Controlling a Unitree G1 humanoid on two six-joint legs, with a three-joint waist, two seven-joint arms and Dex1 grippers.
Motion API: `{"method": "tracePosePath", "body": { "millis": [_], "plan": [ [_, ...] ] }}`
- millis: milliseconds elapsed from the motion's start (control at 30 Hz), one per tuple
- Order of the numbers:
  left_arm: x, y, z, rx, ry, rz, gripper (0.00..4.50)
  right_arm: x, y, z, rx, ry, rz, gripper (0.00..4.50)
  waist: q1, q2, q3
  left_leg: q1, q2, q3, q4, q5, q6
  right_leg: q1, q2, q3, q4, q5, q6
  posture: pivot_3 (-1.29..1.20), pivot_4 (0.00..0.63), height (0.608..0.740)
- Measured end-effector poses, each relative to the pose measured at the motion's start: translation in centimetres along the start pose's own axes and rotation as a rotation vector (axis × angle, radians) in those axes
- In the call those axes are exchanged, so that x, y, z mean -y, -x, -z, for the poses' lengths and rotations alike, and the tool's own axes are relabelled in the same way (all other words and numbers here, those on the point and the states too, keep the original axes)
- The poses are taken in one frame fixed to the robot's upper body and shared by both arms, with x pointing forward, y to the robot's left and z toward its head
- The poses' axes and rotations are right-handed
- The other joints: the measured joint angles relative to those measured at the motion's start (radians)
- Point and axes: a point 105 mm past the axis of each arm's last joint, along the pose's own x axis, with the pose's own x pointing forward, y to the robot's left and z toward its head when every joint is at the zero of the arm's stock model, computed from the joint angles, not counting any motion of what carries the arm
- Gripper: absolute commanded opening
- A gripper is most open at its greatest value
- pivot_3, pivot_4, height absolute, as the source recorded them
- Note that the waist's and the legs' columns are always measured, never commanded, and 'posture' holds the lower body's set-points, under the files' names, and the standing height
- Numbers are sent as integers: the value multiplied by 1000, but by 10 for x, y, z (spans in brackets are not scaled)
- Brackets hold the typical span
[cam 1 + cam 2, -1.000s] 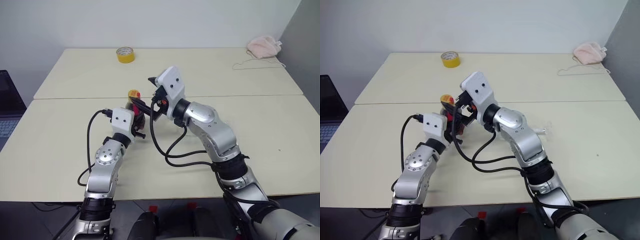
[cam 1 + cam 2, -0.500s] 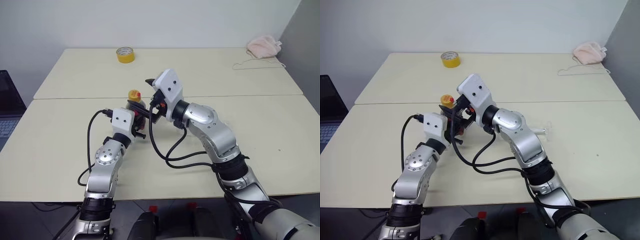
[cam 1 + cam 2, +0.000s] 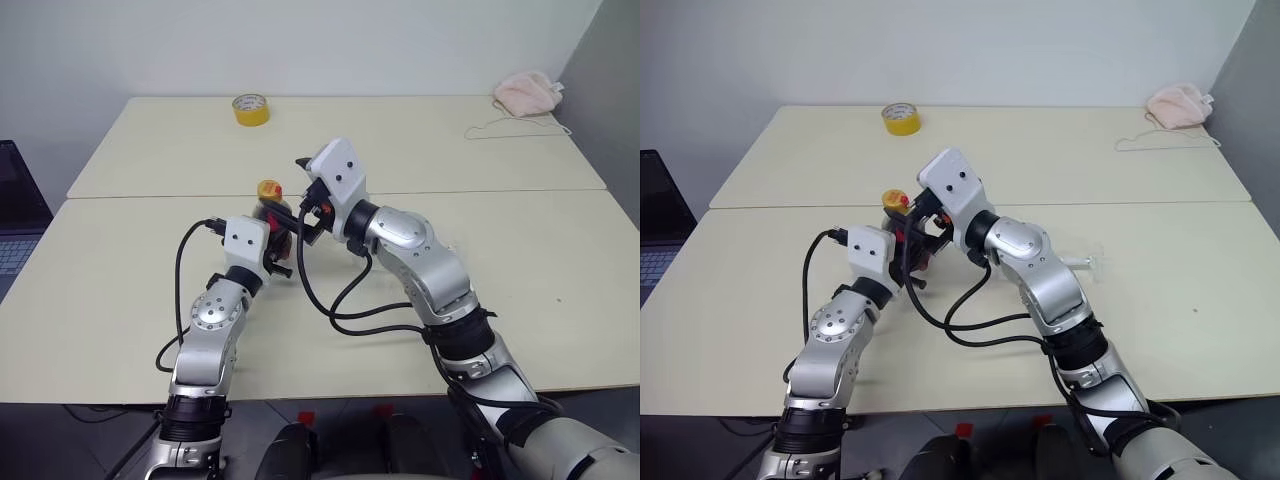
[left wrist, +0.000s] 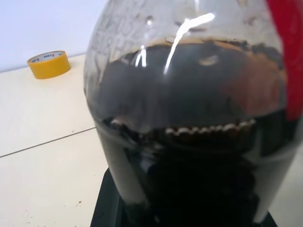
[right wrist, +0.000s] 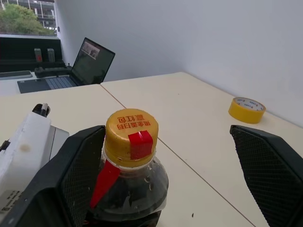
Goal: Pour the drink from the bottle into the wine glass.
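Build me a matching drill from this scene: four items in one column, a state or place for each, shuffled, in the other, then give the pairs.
Items
1. bottle
2. right gripper
3. tape roll
4. pink cloth

States or places
A. lying at the table's far right corner
B. open, one finger on either side of the yellow cap
C. held upright by the shut left gripper, cap on
D. lying flat at the table's far edge, left of centre

Pairs: 1-C, 2-B, 3-D, 4-A
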Motion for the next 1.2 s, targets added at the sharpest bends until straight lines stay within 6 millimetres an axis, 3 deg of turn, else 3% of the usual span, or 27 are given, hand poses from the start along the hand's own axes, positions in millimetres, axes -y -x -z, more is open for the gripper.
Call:
{"method": "tracePosePath", "body": {
  "millis": [367,567,733,933,1067,1200],
  "plan": [
    [4,-1,0,0,8,8,862,4,12,3,-13,-14,9,4500,0,0,0,0,0,0,0,0,0,0,0,0,0,0,0,0,150,740],
    [-4,0,1,0,14,-26,845,33,31,16,-67,-25,122,4500,1,0,0,0,0,0,0,0,0,0,0,0,0,0,0,0,150,740],
    [-3,0,1,1,17,-26,845,38,38,24,-95,-30,142,4500,0,0,0,0,0,0,0,0,0,0,0,0,0,0,0,0,150,740],
    [-3,0,1,0,17,-24,845,12,37,3,-28,-41,-2,4500,0,0,0,0,0,0,0,0,0,0,0,0,0,0,0,0,150,740],
    [-2,-1,3,-6,19,-19,845,-13,20,-12,21,-60,-85,4500,-1,0,0,0,1,0,0,0,0,0,1,0,0,0,0,0,150,740],
    [-1,-1,4,-11,20,-17,845,-18,8,-16,27,-56,-101,4500,1,0,0,0,0,0,1,0,0,0,0,0,0,0,0,0,150,740]
  ]
}}
